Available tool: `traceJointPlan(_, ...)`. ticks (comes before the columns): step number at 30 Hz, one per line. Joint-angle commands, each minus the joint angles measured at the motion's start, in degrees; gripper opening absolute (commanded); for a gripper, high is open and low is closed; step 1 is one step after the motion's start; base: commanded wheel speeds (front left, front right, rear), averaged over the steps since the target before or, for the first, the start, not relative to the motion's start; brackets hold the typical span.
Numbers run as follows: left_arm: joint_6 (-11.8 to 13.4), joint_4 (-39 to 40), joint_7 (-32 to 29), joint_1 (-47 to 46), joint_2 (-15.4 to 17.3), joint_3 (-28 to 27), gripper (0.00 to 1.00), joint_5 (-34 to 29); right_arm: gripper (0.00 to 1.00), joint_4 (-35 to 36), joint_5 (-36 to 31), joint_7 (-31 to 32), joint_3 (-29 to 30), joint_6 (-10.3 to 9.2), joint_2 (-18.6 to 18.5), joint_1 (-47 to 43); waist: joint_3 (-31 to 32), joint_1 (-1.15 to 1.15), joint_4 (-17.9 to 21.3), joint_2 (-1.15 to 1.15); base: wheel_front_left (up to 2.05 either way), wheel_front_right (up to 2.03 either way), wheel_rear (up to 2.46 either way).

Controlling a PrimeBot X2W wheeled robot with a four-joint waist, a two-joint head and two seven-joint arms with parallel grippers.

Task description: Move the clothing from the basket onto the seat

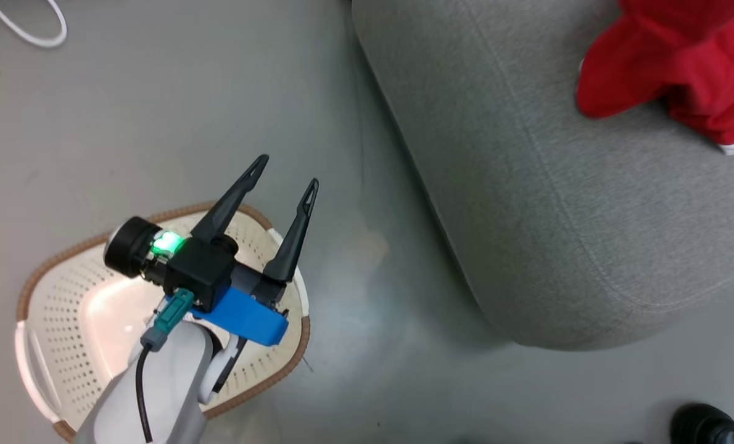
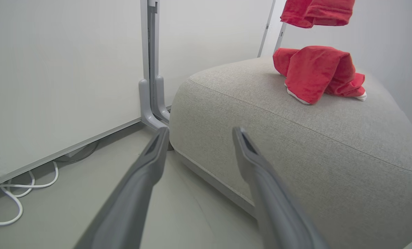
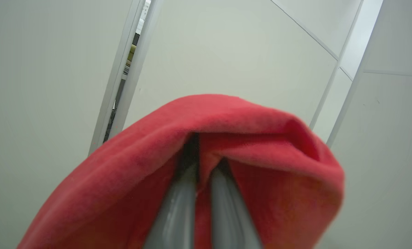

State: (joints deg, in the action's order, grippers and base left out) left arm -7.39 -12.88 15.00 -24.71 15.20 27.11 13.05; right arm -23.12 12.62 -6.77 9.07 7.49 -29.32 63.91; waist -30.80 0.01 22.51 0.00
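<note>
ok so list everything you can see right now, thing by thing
garment on the seat: one, red with white trim, crumpled on the seat's top
held garment: one, red, pinched in the right gripper
seat: one, light grey, right of the basket
basket: one, cream with brown rim, on the floor under the left gripper
cable: one, white, looped on the floor
post: one, grey, at the wall beside the seat
dark rounded thing: one, black, floor at head view's lower right, unclear what
left gripper: one, dark fingers, open over the basket
right gripper: one, dark fingers, shut on the held garment
</note>
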Motion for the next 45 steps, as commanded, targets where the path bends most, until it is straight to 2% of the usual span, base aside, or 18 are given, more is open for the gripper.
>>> traceJointPlan(1, -0.13, 0.35, 0.27, -1.07, 0.39, 0.06, 1.0, -0.16, 0.0, -0.26, -0.31, -0.09, 0.41, 0.01, -0.31, 0.55, -3.76, -0.01, -1.16, 0.0, 0.0, 0.0, 0.0)
traceJointPlan(4, -0.13, 1.26, 0.27, -2.79, 1.16, 0.62, 1.0, -0.64, 0.0, -1.72, -0.45, 0.02, 3.54, 0.01, -0.16, -0.68, -6.76, -0.01, -1.8, 0.0, 0.0, 0.0, 0.0)
traceJointPlan(9, -0.13, 2.84, 0.27, -5.0, 2.15, 0.75, 1.0, -1.22, 0.0, -6.08, -0.2, -1.04, 7.14, 0.01, 2.34, -3.53, -10.55, -0.01, -2.6, 0.0, 0.0, 0.0, 0.0)
traceJointPlan(16, 0.16, 4.44, -0.6, -5.55, 3.77, 0.63, 1.0, -1.48, 0.0, -15.26, 1.05, -3.16, 8.63, 0.0, 5.74, -4.76, -13.72, -0.01, -3.13, 0.0, 0.0, 0.0, 0.0)
traceJointPlan(23, 0.87, 5.26, -0.94, -4.2, 4.58, 0.73, 1.0, -1.15, 0.0, -23.02, 1.61, -5.73, 7.56, 0.0, 7.45, -4.15, -13.68, -0.01, -2.99, 0.0, 0.0, 0.0, 0.0)
traceJointPlan(32, 1.18, 4.61, -0.75, -3.42, 4.32, 1.56, 1.0, -0.48, 0.0, -27.26, 1.31, -7.76, 6.14, 0.0, 7.34, -3.74, -11.51, -0.01, -2.55, 0.0, 0.0, 0.0, 0.0)
traceJointPlan(34, 1.19, 4.42, -0.7, -3.4, 4.11, 1.82, 1.0, -0.46, 0.42, -27.97, 1.28, -7.94, 5.97, 0.0, 7.25, -4.13, -11.15, -0.01, -2.61, 0.0, 0.0, 0.0, 0.0)
traceJointPlan(35, 1.21, 4.33, -0.71, -3.37, 4.07, 1.94, 1.0, -0.39, 1.0, -28.25, 1.1, -7.97, 5.87, 0.01, 7.21, -4.4, -11.0, -0.01, -2.63, 0.0, 0.0, 0.0, 0.0)
traceJointPlan(45, 1.43, 3.82, -0.29, -3.05, 3.64, 2.31, 1.0, 0.37, 1.0, -29.32, -0.02, -8.37, 6.11, 0.0, 6.69, -5.16, -9.7, -0.01, -3.27, 0.0, 0.0, 0.0, 0.0)
